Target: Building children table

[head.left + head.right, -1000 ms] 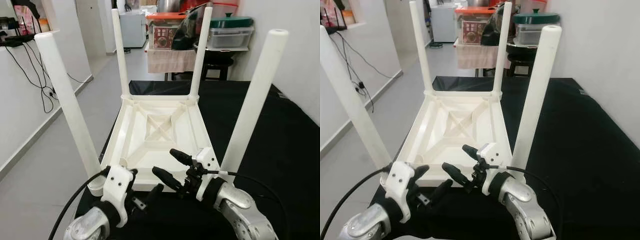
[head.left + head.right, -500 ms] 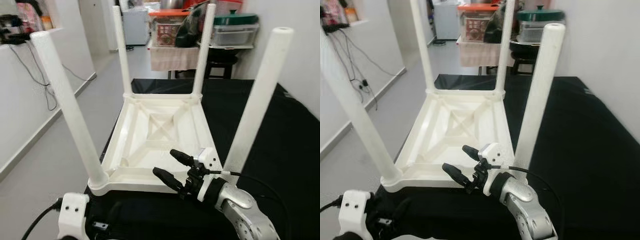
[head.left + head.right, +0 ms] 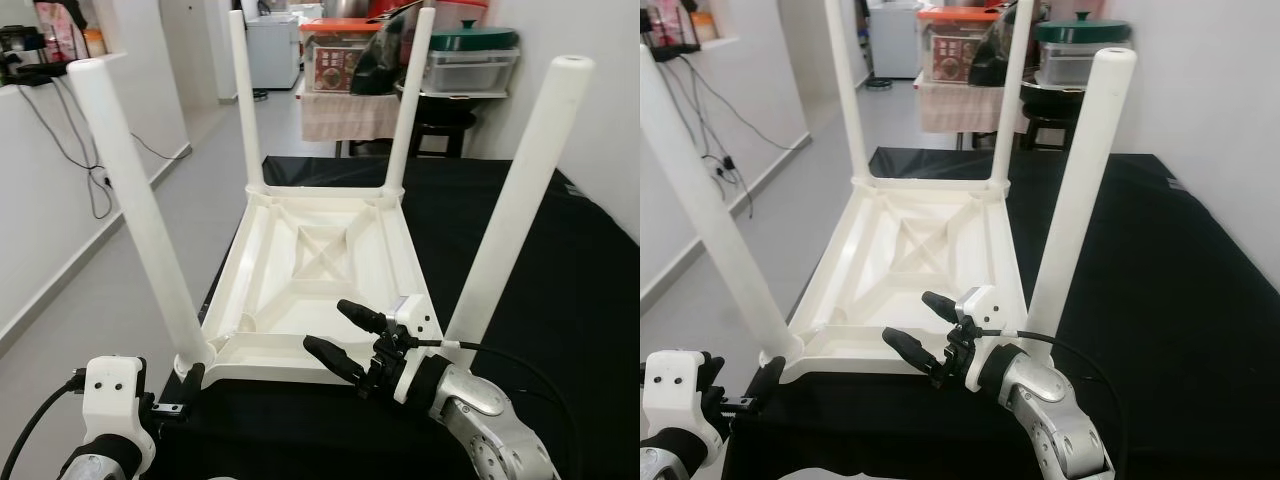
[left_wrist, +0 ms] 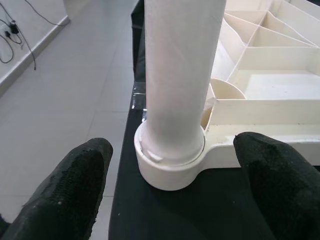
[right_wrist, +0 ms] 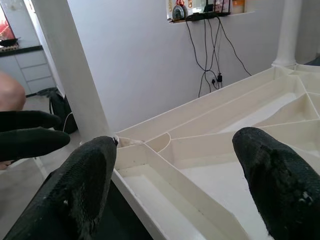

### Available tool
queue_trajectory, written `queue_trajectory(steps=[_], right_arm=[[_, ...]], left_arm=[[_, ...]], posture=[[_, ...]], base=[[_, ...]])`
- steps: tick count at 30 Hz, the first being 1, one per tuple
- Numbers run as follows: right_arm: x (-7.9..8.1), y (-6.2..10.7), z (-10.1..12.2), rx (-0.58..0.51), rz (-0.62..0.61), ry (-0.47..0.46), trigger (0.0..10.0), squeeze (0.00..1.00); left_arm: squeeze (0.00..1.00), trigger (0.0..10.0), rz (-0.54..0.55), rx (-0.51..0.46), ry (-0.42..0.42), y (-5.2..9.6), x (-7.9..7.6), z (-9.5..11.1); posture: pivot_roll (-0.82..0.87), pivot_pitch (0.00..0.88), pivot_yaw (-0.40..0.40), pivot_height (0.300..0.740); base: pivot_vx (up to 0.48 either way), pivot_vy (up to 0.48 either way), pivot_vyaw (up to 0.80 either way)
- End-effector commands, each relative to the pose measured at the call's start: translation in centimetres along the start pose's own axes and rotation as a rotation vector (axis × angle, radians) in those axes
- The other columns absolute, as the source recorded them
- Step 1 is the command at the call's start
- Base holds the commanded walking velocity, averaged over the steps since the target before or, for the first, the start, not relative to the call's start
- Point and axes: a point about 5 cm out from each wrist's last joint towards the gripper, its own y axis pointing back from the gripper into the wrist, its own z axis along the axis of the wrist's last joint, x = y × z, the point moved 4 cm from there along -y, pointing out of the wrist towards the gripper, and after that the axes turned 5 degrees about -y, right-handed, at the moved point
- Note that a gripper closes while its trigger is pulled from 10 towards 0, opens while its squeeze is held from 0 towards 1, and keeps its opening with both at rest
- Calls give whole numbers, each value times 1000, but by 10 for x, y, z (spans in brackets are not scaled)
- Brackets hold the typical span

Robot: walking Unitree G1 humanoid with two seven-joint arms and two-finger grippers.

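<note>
White children's table (image 3: 320, 265) lies upside down on the black counter (image 3: 560, 270), all four legs up. Right hand (image 3: 345, 340) sits wide open over the near rim at 6 o'clock, holding nothing. Left hand (image 4: 175, 185), also open and empty, is just short of the base of the near-left leg (image 3: 135, 210) at 8 o'clock, fingers (image 4: 80, 170) clear of it.
</note>
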Motion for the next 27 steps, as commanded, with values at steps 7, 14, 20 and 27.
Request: queue_trajectory(steps=[7,14,20,27], right_arm=[[-1,-1,1,2,-2,4,10000,0],[-1,-1,1,5,-4,12,10000,0],[-1,-1,1,8,-7,20,10000,0],[-1,0,3,6,-21,46,10000,0]], left_arm=[[0,10000,33,-60,-66,-30,11,10],[0,10000,-7,-68,-67,-43,6,7],[0,10000,-70,-84,-60,-57,-5,9],[0,10000,-105,-89,-55,-69,-12,4]], posture=[[-50,0,-13,740],[-60,0,-13,740],[-74,0,-11,740],[-90,0,-8,740]], base=[[0,0,0],[0,0,0],[0,0,0],[0,0,0]])
